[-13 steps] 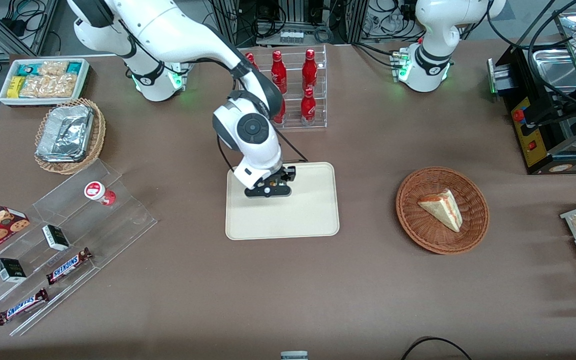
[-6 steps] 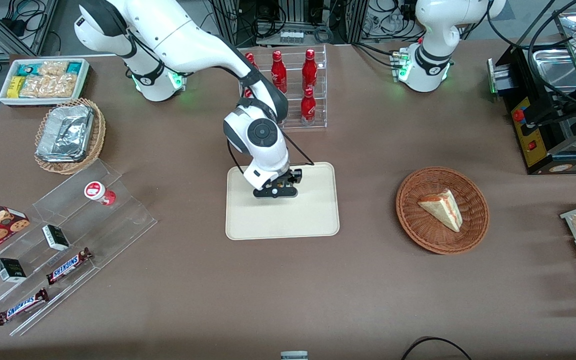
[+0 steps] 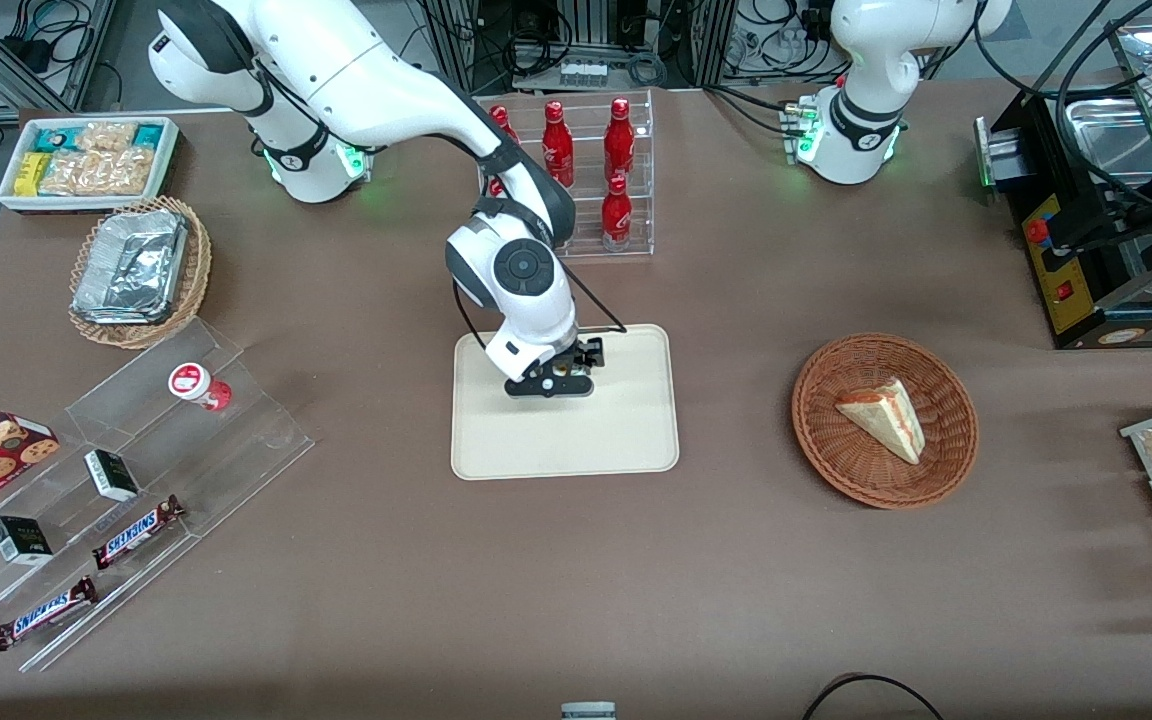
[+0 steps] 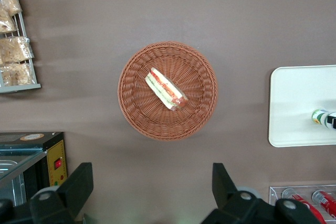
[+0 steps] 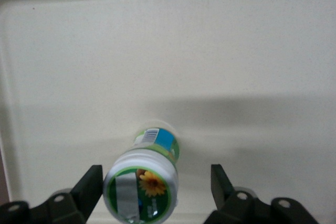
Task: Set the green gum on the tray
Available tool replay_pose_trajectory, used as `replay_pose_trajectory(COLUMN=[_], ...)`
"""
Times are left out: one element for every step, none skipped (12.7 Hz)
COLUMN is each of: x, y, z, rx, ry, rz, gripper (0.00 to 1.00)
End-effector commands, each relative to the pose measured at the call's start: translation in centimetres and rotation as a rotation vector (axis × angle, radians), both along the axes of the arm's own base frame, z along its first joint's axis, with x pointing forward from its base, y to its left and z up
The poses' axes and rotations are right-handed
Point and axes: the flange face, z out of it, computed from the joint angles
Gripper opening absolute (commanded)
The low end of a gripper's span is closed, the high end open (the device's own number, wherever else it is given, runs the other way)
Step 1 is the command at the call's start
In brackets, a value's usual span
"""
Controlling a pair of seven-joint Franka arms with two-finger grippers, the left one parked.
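hovering low over the tray [image 3: 626,430], the hand [image 3: 549,385] sits above the tray's part farther from the front camera, toward the working arm's end. in the right wrist view the two fingers [image 5: 89,184] stand spread apart, one on each side of the green gum [image 5: 144,182], with a gap showing between each finger and the canister, so the hand has hold of nothing. the green gum stands upright on the cream surface of the tray [image 5: 236,51], its green-and-white lid with a small flower picture facing up and the blue-and-green label showing on its side. from the front the canister itself is hidden under the hand. in the left wrist view the green gum [image 4: 321,117] shows on the tray [image 4: 294,98] at that picture's edge.

a wicker basket [image 3: 836,455] with a sandwich wedge [image 3: 884,415] in it rests on the brown tabletop [image 3: 536,580], well apart from the tray toward the parked arm's end. a red-lidded canister [image 3: 194,384] stands on a clear acrylic stand [image 3: 256,430] toward the working arm's end.
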Motion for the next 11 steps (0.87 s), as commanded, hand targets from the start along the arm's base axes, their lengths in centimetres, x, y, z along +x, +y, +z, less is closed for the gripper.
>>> replay_pose_trajectory(x=[0.8,1.1,1.6,2.0,2.0,1.9,2.6,3.2,2.8,3.1,3.5], y=[-1.2,-2.1,-3.7,-5.3,-6.5,-7.8,-10.2,-12.8,-14.4,-17.1,-20.0], z=[3.2,5.6,8.3,10.8,13.8,16.7,19.3,21.4,23.4,25.4,26.9], rx=[-0.003,-0.011,-0.026,-0.037,-0.038,-0.036,-0.029,-0.026,-0.014,0.008,0.007], ry=[-0.01,0.003,0.02,0.036,0.041,0.041,0.043,0.058,0.086,0.106,0.119], rz=[-0.026,-0.04,-0.054,-0.063,-0.074,-0.088,-0.121,-0.138,-0.087,-0.085,-0.093], gripper=[1.0,1.0,1.0,1.0,1.0,1.0,1.0,1.0,1.0,1.0,1.0])
